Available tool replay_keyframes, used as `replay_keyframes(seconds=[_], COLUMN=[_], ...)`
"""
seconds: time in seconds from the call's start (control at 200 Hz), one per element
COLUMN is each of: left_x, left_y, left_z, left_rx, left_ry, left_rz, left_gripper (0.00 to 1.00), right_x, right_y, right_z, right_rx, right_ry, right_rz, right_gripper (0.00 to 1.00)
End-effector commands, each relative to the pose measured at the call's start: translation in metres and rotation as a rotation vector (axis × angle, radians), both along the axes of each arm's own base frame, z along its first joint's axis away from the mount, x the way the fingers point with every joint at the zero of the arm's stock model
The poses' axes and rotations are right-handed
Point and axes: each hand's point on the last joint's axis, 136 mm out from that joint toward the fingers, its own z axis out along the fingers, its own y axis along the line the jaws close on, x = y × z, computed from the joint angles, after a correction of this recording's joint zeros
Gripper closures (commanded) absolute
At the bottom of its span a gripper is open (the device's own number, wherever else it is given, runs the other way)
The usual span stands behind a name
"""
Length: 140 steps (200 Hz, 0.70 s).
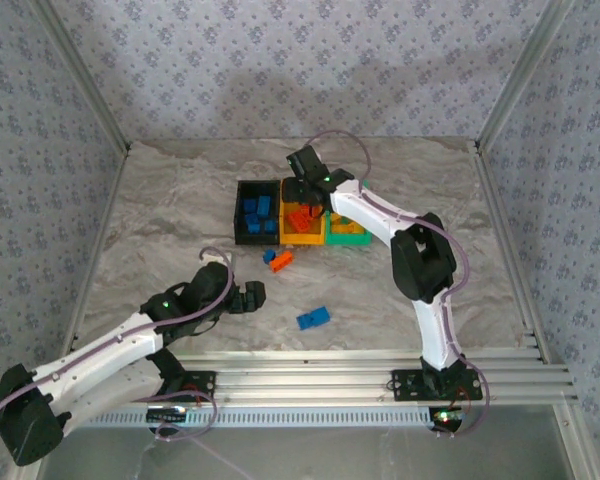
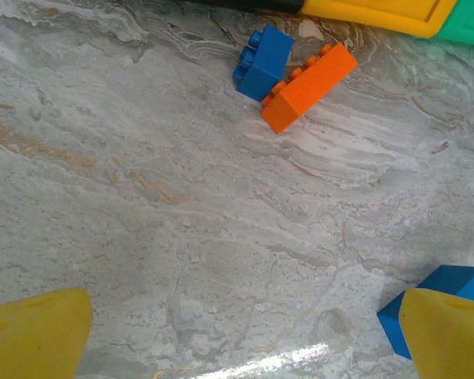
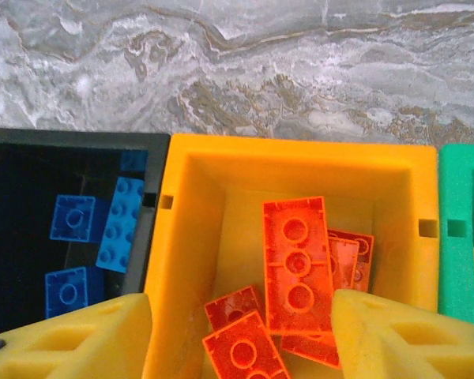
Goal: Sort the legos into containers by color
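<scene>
The three joined bins stand mid-table: black bin (image 1: 242, 236) with several blue bricks (image 3: 71, 217), yellow-orange bin (image 3: 205, 162) with several red-orange bricks (image 3: 296, 264), green bin (image 3: 458, 205) with yellow-orange bricks (image 1: 346, 226). My right gripper (image 3: 241, 332) hovers open over the yellow-orange bin, nothing between its fingers. On the table lie a small blue brick (image 2: 262, 61) touching a red-orange brick (image 2: 310, 85), and another blue brick (image 1: 313, 318) nearer the front. My left gripper (image 2: 241, 335) stands open above bare table, that blue brick (image 2: 446, 288) beside its right finger.
Marbled grey table (image 1: 160, 220) enclosed by patterned walls and aluminium posts. A metal rail frame (image 1: 320, 375) runs along the near edge by the arm bases. Open room lies left and right of the bins.
</scene>
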Motion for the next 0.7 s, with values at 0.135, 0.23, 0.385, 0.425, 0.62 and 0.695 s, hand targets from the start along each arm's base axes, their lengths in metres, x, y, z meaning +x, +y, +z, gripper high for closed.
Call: replay_keyframes(seconds=[0.135, 0.23, 0.385, 0.425, 0.62, 0.695], left_x=[0.0, 0.001, 0.001, 0.001, 0.001, 0.0], left_y=[-0.009, -0.006, -0.004, -0.004, 0.001, 0.001], left_z=[0.004, 0.006, 0.01, 0.011, 0.011, 0.008], left_rx=[-0.006, -0.007, -0.026, -0.031, -0.033, -0.03], left_ry=[-0.004, -0.01, -0.019, -0.023, -0.03, -0.024], left_rz=[-0.041, -0.026, -0.01, -0.007, 0.013, 0.014], left_gripper=[0.0, 0.0, 0.0, 0.0, 0.0, 0.0], right_x=[-0.022, -0.053, -0.119, -0.137, -0.227, -0.254], right_y=[-0.006, -0.013, -0.03, -0.033, -0.056, -0.056], right_z=[0.048, 0.053, 0.041, 0.033, -0.024, -0.043], right_rx=[0.027, 0.026, 0.03, 0.029, -0.052, -0.05], right_ry=[-0.082, -0.077, -0.019, 0.003, 0.159, 0.212], right_rz=[0.013, 0.038, 0.09, 0.114, 0.201, 0.234], right_gripper=[0.3, 0.29, 0.28, 0.27, 0.25, 0.23])
